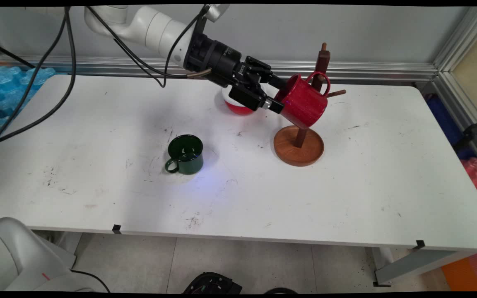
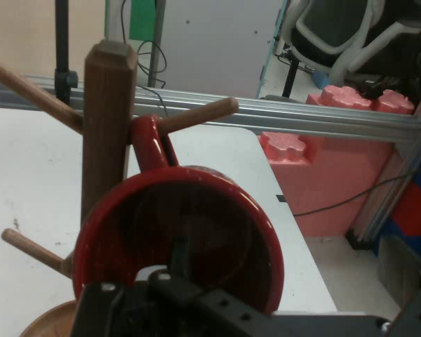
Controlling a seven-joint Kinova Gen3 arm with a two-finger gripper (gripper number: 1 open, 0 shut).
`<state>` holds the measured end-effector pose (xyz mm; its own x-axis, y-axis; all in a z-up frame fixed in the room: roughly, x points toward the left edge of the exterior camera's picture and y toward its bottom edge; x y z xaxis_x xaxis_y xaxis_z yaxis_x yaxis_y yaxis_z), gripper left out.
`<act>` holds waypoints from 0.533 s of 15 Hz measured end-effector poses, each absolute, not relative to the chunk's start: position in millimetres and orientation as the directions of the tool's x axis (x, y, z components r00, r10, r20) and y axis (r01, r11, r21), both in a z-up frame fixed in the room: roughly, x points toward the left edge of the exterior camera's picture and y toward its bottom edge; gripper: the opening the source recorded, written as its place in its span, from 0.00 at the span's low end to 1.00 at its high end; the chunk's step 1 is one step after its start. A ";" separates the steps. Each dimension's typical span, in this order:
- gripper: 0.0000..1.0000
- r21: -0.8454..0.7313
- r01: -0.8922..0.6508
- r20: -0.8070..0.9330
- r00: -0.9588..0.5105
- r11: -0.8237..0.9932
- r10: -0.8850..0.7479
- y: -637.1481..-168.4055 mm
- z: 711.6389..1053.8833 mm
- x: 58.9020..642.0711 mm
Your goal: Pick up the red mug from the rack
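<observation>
The gripper (image 1: pixel 277 94) is clamped on the rim of a stiff, probably slippery enamel red mug (image 1: pixel 303 104), whose handle (image 1: pixel 320 79) loops over the wooden mug tree's peg (image 2: pixel 196 115) just ahead.

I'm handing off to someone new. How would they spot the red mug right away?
Start at the wooden mug tree toward the white table's far right. The red mug hangs tilted against its post, gripped at the rim by the pincer. The only other mug is dark green, standing on the table.
</observation>
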<state>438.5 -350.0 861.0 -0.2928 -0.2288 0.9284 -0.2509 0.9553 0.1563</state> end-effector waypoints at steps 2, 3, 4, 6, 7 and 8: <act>1.00 0.159 -0.251 0.927 -0.295 0.955 -0.232 -350.2 858.7 436.4; 1.00 0.161 -0.251 0.926 -0.296 0.955 -0.234 -350.3 857.4 435.4; 1.00 0.163 -0.250 0.925 -0.297 0.954 -0.236 -350.3 856.4 434.7; 0.00 0.168 -0.249 0.923 -0.299 0.954 -0.241 -350.1 854.1 433.1; 0.00 0.170 -0.249 0.922 -0.301 0.954 -0.243 -350.0 853.3 432.6; 0.00 0.171 -0.248 0.922 -0.302 0.954 -0.243 -349.9 852.8 432.2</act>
<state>432.2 -349.9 852.8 -0.3017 -0.2434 0.9218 -0.2481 0.9536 0.1706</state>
